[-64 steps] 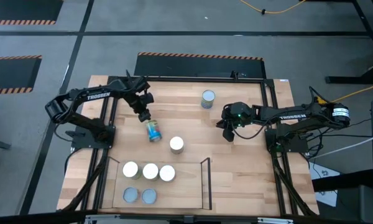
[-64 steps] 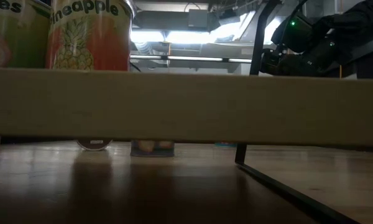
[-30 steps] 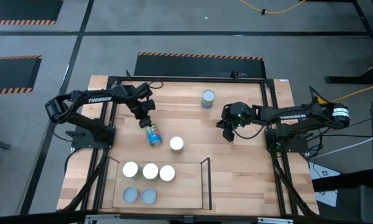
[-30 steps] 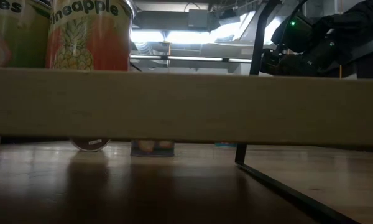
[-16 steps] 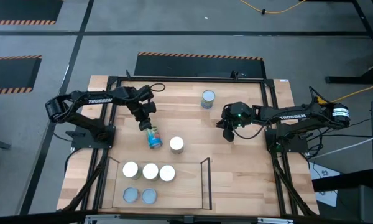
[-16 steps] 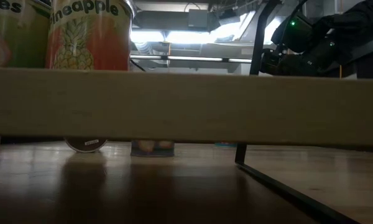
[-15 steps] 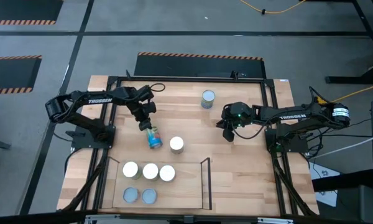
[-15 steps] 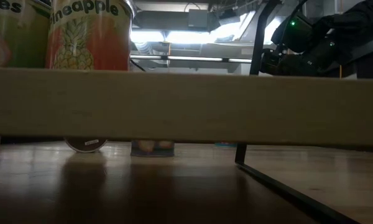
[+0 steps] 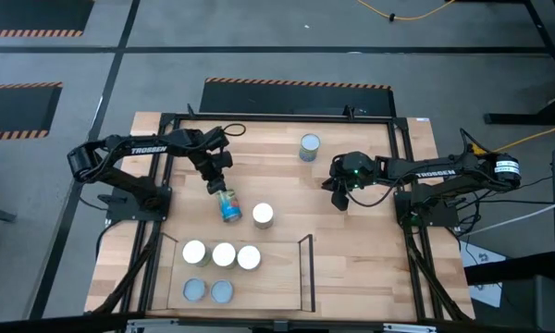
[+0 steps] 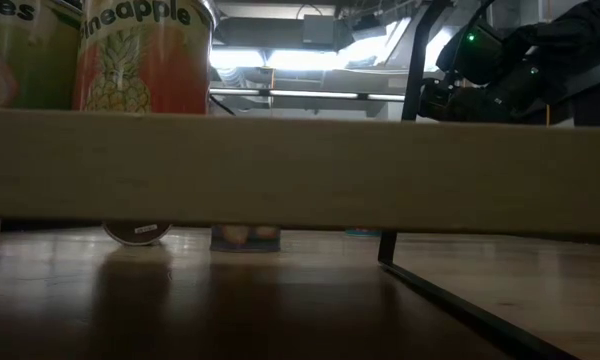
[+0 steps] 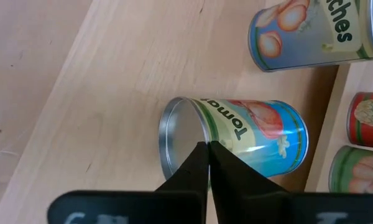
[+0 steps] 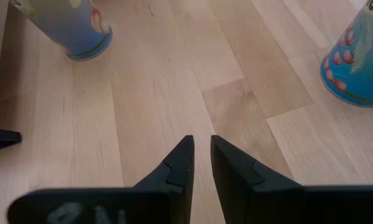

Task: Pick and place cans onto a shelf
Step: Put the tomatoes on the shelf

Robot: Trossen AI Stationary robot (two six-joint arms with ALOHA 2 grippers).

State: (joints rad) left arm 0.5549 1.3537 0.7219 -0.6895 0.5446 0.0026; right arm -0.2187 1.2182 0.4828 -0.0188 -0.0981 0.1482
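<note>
A blue-labelled can (image 9: 228, 205) lies on its side on the table, its silver end toward my left gripper (image 9: 219, 188), which is shut at that end; the left wrist view shows it too (image 11: 248, 140). A white-topped can (image 9: 263, 215) stands beside it. A grey-topped can (image 9: 309, 146) stands farther back. The shelf (image 9: 277, 277) at the near edge carries three white-topped cans (image 9: 224, 254) and two grey-topped ones (image 9: 208, 291). My right gripper (image 9: 340, 199) hovers over bare table, open by a narrow gap and empty. My left gripper touches the lying can with its shut fingertips (image 11: 199, 158) at the rim of the silver end (image 11: 202, 127), on the upper side. The fingers slant down from the table's far side, roughly along the can. The can rests with its side on the table.
In the low view the shelf board's edge (image 10: 300, 170) fills the middle, with labelled cans (image 10: 145, 55) on it. Black frame rails (image 9: 157, 185) run along the table's sides. The shelf's right half (image 9: 282, 277) is bare wood.
My left gripper has gone a little toward the table's near edge, and has now shut. The lying blue can has slid ahead of it, closer to the shelf and the white-topped can. Nothing but my left gripper's closing fingers has moved in the last half second.
</note>
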